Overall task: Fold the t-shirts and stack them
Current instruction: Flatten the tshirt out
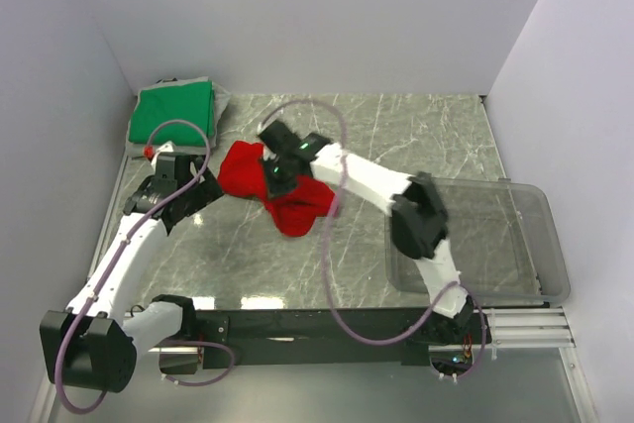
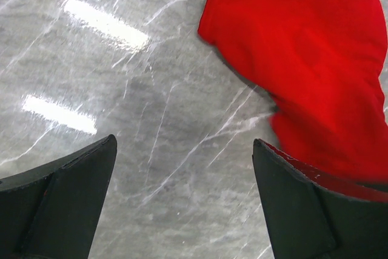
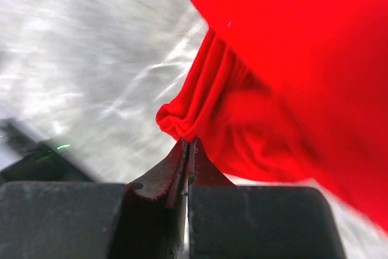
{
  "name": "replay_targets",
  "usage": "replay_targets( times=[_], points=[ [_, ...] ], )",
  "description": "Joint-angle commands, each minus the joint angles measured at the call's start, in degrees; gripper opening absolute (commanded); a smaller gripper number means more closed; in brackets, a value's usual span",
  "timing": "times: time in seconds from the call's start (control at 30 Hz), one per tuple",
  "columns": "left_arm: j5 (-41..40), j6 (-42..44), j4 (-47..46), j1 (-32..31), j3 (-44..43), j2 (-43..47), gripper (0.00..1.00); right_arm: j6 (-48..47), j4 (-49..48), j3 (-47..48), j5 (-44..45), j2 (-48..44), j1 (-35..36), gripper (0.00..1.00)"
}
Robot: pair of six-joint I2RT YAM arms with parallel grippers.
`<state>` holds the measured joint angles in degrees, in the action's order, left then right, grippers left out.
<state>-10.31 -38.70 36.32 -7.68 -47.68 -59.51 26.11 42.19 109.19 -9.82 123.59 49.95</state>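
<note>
Right wrist view: right gripper (image 3: 187, 145) has its fingers pinched together on a bunched fold of the red t-shirt (image 3: 291, 59), mid bench (image 1: 396, 136). It looks light and floppy, so I'd grab hems or corners. Left gripper (image 2: 183, 141) hovers beside it, fingers wide apart. The green t-shirt (image 1: 173, 111) sits far-left.

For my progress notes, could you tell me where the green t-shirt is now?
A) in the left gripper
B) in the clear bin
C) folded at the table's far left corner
C: the green t-shirt lies folded in the far left corner, apart from the red t-shirt.
</note>
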Motion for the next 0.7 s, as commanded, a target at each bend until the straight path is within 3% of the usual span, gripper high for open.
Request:
replay_targets(
  times=[0.0,0.2,0.3,0.43,0.67],
  points=[
    [0.6,-0.8,-5.0,0.1,-0.2,-1.9,0.99,1.0,4.6,2.8,1.4,-16.3,-2.5,0.0],
    [3.5,-2.3,-9.3,-0.1,-2.0,-8.0,0.99,1.1,12.1,4.7,9.6,-32.6,-9.7,0.0],
    [5.6,-3.9,-12.6,-1.1,-2.7,-11.5,0.97,0.5,10.1,-2.5,13.8,-41.4,-13.4,0.0],
    [5.9,-4.7,-15.3,-4.4,-5.0,-17.3,0.97,2.4,7.3,-17.1,13.3,-45.3,-17.1,0.0],
    [9.3,-5.0,-19.7,-4.9,-6.5,-26.8,0.9,5.4,0.9,-25.4,10.0,-46.0,-17.3,0.0]
  ],
)
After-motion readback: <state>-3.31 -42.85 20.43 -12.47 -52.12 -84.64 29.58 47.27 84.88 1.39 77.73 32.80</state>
